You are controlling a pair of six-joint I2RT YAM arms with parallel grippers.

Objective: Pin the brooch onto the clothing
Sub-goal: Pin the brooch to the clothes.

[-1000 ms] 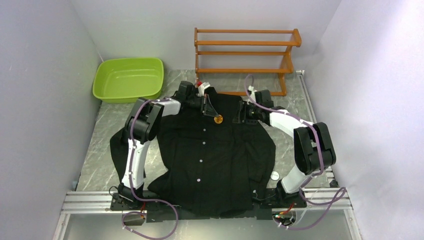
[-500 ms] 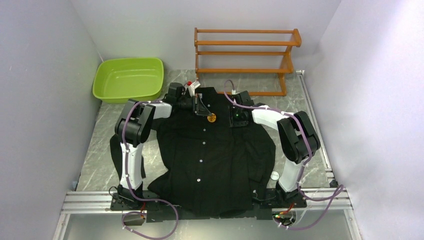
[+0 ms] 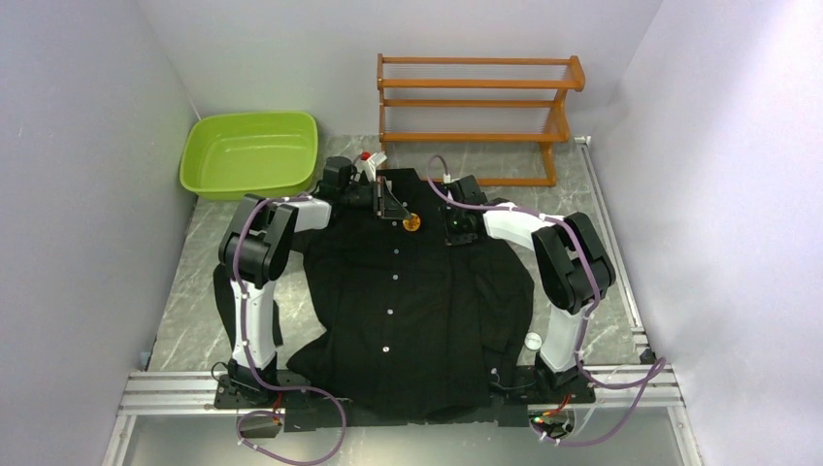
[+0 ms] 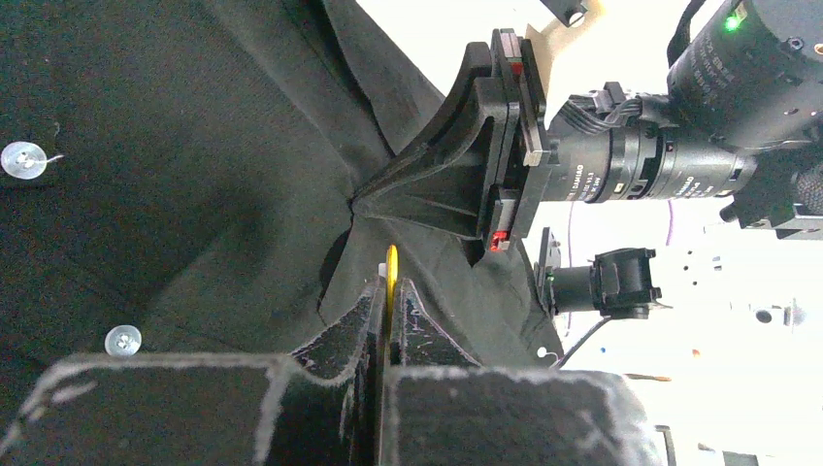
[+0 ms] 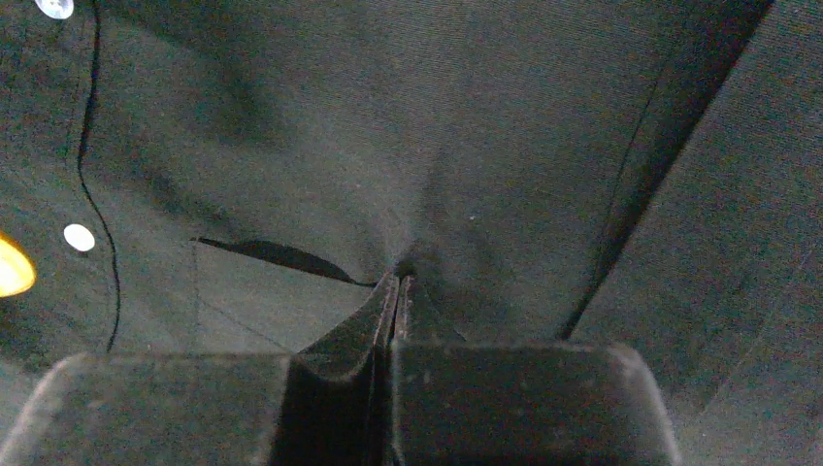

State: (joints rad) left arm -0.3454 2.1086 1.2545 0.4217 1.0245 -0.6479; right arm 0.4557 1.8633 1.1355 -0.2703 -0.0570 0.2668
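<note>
The clothing (image 3: 408, 311), a black button-up shirt, lies spread flat on the table between the two arms. My left gripper (image 3: 404, 219) is shut on the brooch (image 3: 411, 223), an orange-amber disc held just above the shirt's upper chest. In the left wrist view the brooch (image 4: 391, 264) stands edge-on between the fingertips of the left gripper (image 4: 390, 287). My right gripper (image 3: 444, 231) is shut on a pinch of shirt fabric right of the brooch. In the right wrist view the cloth (image 5: 485, 116) puckers at the closed tips of the right gripper (image 5: 398, 282), and the brooch (image 5: 10, 267) shows at the left edge.
A green basin (image 3: 249, 153) sits at the back left and a wooden rack (image 3: 476, 107) at the back centre. A small white round object (image 3: 534, 340) lies by the right arm's base. The aluminium rail (image 3: 155, 393) runs along the near edge.
The right arm came down to the shirt and its jaws closed on the fabric. The left gripper, still holding the brooch, shifted slightly left and back.
</note>
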